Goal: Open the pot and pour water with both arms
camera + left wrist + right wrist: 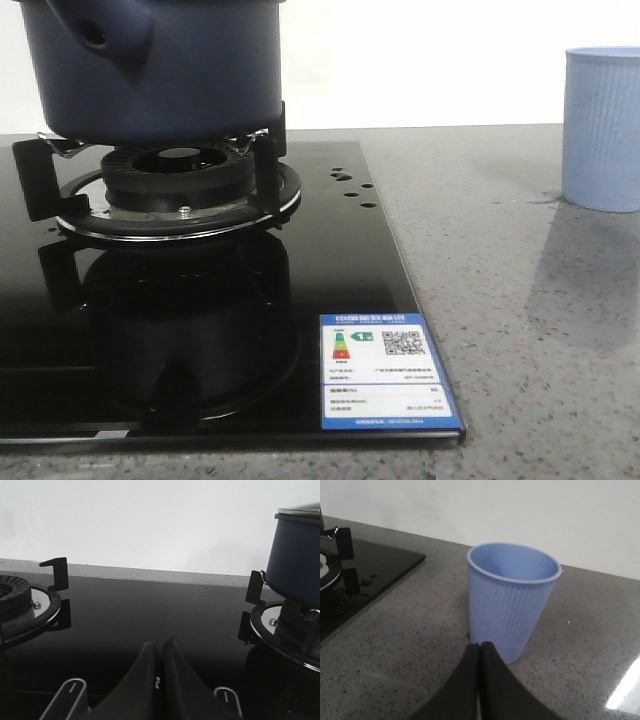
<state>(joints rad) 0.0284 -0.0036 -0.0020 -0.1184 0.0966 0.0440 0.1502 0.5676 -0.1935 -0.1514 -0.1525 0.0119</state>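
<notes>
- On the right-hand burner (180, 185) of the black hob (330, 270) stands the dark blue pot (150, 65), resting on the pan supports, its handle toward the front camera and a little to the left.
- Its lid rim (300, 511) shows in the left wrist view and appears to sit on the pot; the knob is out of frame, so I cannot tell how it would be gripped.
- Left fingers (161, 652) are pressed together with nothing between them, low over the glass between the two burners; the pot lies off to one side of their line, not ahead of them, with the second burner (15, 597) on the other side.
- Right fingers (480, 652) are likewise closed and empty, pointing straight at the blue ribbed cup (512, 600), which stands upright just beyond their tips on the grey worktop (395, 655), well apart from the hob.
- The cup's inside shows no water that I can make out.
- By my reading, the left arm is nearer the pot and the right nearer the cup; the pot-to-cup gap runs across the worktop from hob to the robot's right.
- A lid on and a dry-looking cup would fit either a pot waiting to be opened or one closed again, so the stage stays unsettled.
</notes>
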